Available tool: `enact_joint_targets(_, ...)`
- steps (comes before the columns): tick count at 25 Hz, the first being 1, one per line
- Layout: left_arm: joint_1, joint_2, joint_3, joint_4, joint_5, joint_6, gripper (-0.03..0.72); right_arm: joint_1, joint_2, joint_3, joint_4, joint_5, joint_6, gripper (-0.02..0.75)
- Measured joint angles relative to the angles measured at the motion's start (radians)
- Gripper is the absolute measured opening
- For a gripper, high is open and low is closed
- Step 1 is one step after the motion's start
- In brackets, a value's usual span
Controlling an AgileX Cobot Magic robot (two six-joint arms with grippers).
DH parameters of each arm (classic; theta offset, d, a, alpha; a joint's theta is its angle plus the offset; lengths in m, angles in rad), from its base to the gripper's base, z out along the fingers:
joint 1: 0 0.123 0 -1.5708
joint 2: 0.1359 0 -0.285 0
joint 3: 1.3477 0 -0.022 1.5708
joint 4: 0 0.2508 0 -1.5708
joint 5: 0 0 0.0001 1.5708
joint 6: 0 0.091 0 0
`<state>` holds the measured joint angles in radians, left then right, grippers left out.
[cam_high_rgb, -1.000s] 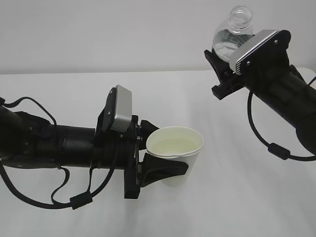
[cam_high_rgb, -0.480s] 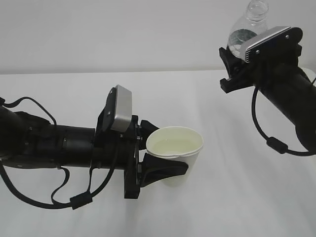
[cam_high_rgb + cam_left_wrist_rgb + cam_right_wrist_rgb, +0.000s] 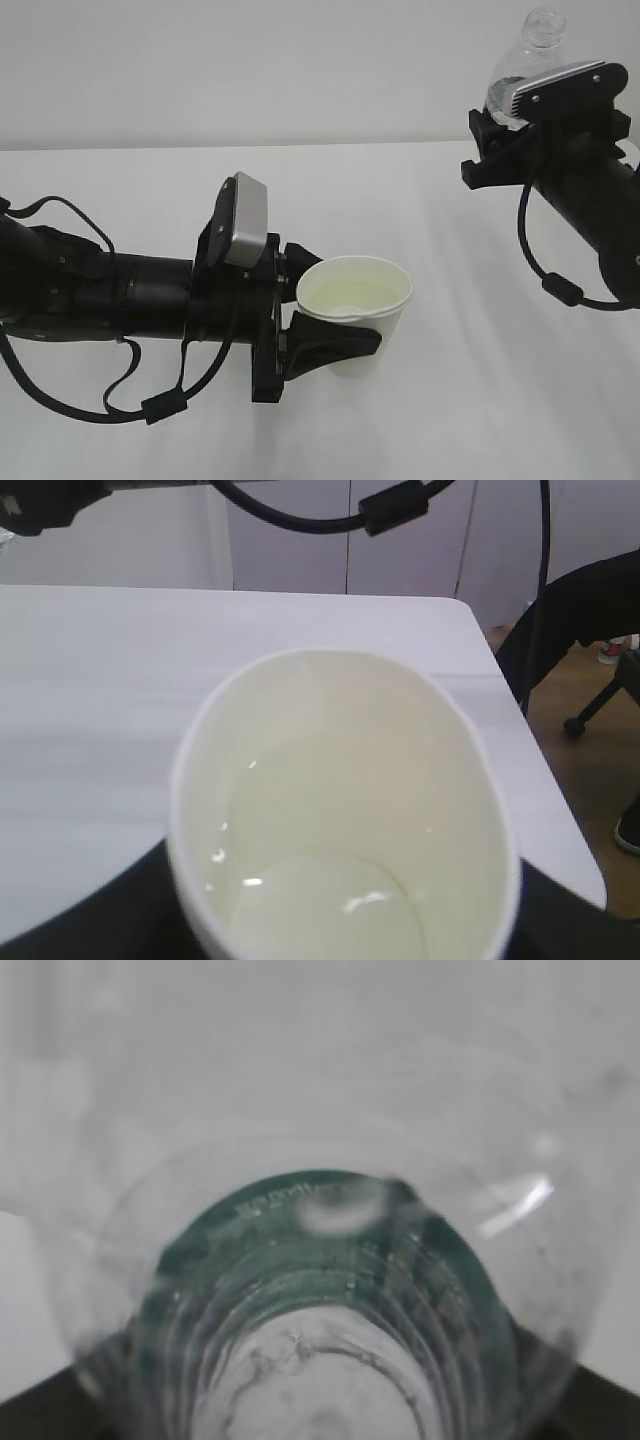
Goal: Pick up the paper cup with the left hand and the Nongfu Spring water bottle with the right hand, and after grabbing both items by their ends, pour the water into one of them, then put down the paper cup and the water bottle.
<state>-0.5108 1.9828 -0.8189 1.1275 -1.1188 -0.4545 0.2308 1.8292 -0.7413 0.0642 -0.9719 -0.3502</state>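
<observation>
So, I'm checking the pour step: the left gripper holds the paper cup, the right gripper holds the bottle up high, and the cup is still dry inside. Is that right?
Not quite. The paper cup is not dry: the left wrist view shows clear water pooled in its bottom. The rest stands: the left gripper holds the cup, and the right gripper holds the bottle up high.

Black cabled arms (image 3: 110,290), grey wrist blocks (image 3: 247,220).
</observation>
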Motion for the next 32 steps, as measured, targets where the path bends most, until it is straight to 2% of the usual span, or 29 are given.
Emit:
enact_joint_targets(1,0.000,0.000,0.000,0.000,0.000,0.000,0.449,0.000,0.000,0.000,0.016,0.012,0.000,0.483)
enact_joint_targets(12,0.000,0.000,0.000,0.000,0.000,0.000,0.424,0.000,0.000,0.042,0.127,0.033,0.012,0.483)
enact_joint_targets(32,0.000,0.000,0.000,0.000,0.000,0.000,0.421,0.000,0.000,0.073,0.190,0.088,0.078,0.483)
